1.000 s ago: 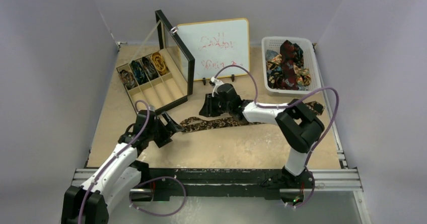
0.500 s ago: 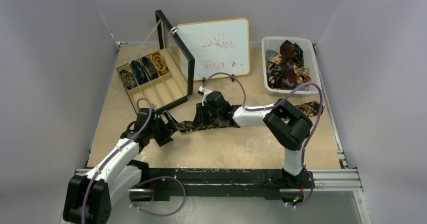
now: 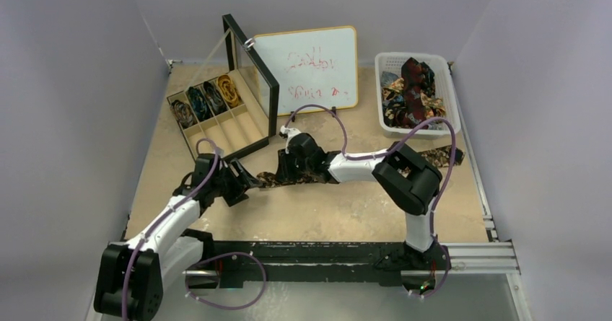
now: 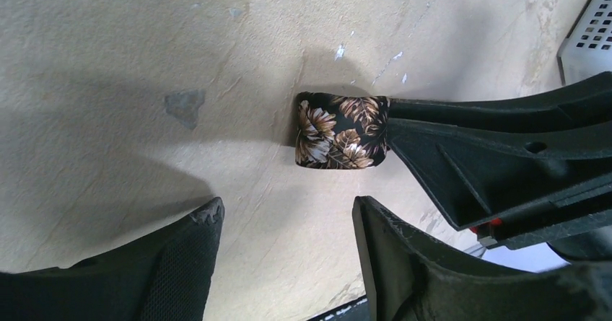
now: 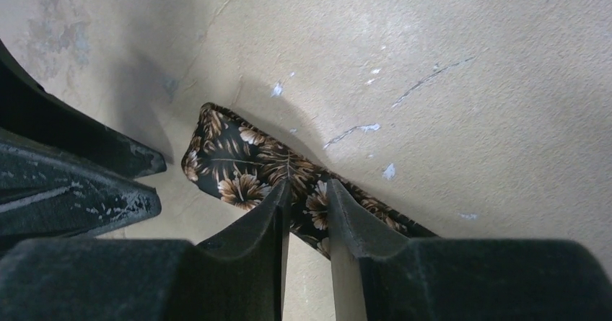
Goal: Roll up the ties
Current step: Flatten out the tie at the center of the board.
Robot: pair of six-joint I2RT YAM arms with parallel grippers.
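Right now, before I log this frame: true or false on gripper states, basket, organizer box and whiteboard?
1. The left gripper holds the end of the leaf-patterned tie. False: the gripper is open, and the tie's end lies beyond its fingertips, untouched.
2. The right gripper is closed on the leaf-patterned tie. False: its fingers are slightly apart over the tie, not gripping it.
3. The white basket is empty. False: loose ties are piled in it.
4. Rolled ties sit in the far compartments of the organizer box. True.
5. The whiteboard lies flat on the table. False: it stands upright at the back.
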